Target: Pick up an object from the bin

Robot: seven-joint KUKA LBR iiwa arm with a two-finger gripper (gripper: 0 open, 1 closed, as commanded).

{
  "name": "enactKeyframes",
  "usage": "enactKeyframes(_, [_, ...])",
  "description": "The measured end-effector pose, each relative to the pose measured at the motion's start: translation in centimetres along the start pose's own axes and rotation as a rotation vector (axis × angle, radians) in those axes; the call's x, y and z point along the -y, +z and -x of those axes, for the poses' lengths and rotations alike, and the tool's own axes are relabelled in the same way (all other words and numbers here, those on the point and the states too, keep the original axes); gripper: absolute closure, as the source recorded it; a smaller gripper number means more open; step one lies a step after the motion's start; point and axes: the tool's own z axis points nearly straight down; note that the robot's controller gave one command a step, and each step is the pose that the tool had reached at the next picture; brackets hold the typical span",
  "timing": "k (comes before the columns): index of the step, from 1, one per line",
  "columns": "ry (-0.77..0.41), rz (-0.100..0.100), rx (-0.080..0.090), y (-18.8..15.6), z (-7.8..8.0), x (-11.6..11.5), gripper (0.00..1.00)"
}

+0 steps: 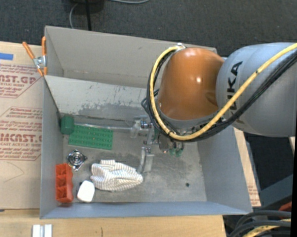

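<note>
Arm enters from 3 o'clock. Its orange wrist cover point(191, 83) sits over the 1 o'clock part of the bin point(142, 55).

The gripper point(141, 146) hangs below the cover's 7 o'clock edge, low over the floor near the bin's centre. The fingers point(146, 159) are spread: one metal finger points toward 10 o'clock and the other toward 6 o'clock. Bare grey floor shows between them.

Nearest item is a white patterned cloth point(116, 175), crumpled, lying at 7 o'clock from the gripper. The tip of the 6 o'clock finger stands just beside the cloth's upper right edge. Contact cannot be confirmed.

Other contents, all in the 9 o'clock half of the bin:
- A green studded plate point(92, 136) lies flat at 9 o'clock from the gripper. A darker green block point(67, 124) is touching its far end.
- A small round metal part point(76, 158) lies between the plate and the cloth, toward the 9 o'clock wall.
- A red block point(63, 183) lies along the 9 o'clock wall in the 7 o'clock corner.
- A small white piece point(86, 191) lies just beside the red block and close to the cloth's 8 o'clock end.
</note>
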Motion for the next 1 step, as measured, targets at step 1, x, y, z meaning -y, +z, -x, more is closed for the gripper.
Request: enactKeyframes(1, [-0.102, 0.003, 0.000, 4.46, -0.94, -2.80, 0.00])
